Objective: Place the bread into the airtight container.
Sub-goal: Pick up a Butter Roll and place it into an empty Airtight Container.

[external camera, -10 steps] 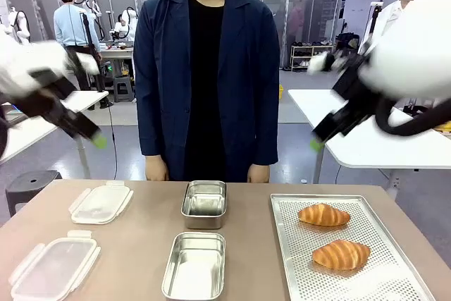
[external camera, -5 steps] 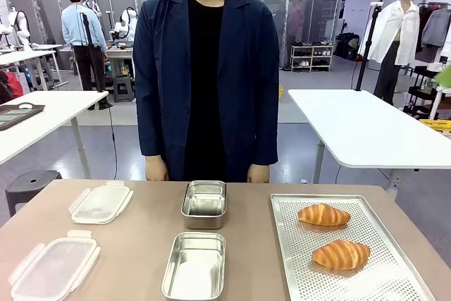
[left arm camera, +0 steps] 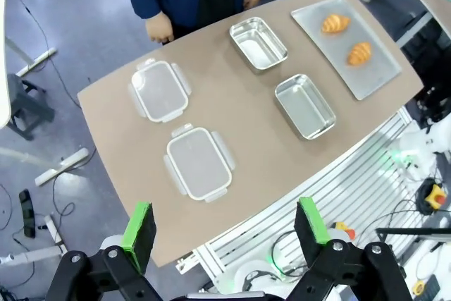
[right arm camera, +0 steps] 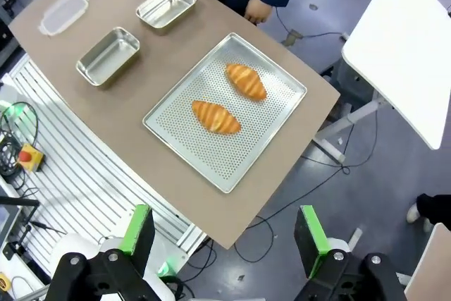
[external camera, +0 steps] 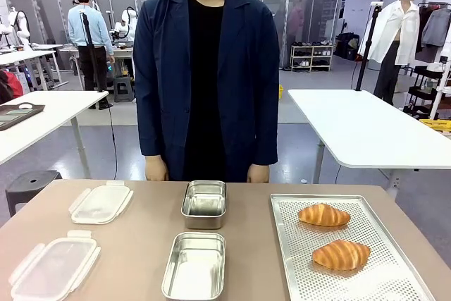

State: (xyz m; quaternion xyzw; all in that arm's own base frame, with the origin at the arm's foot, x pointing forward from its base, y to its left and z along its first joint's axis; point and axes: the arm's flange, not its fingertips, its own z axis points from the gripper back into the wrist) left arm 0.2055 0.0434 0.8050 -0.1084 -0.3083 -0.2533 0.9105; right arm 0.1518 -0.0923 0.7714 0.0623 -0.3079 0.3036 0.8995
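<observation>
Two golden breads (external camera: 323,214) (external camera: 341,254) lie on a perforated metal tray (external camera: 296,266) at the table's right. Two open steel airtight containers stand mid-table, one far (external camera: 204,202), one near (external camera: 194,266); both are empty. In the left wrist view my left gripper (left arm camera: 224,227) hangs open high above the table's near edge, with the breads (left arm camera: 335,24) far off at the upper right. My right gripper (right arm camera: 223,232) is open too, high over the table's right side, looking down on the breads (right arm camera: 216,117) and the containers (right arm camera: 108,55).
Two clear plastic lids (external camera: 101,204) (external camera: 55,266) lie at the table's left. A person in a dark coat stands at the far edge, hands (external camera: 156,168) hanging by the table. Bare tabletop separates lids, containers and tray.
Both arms, seen at the upper left and upper right of the front view a second ago, have lifted out of it. The things on the table have not moved.
</observation>
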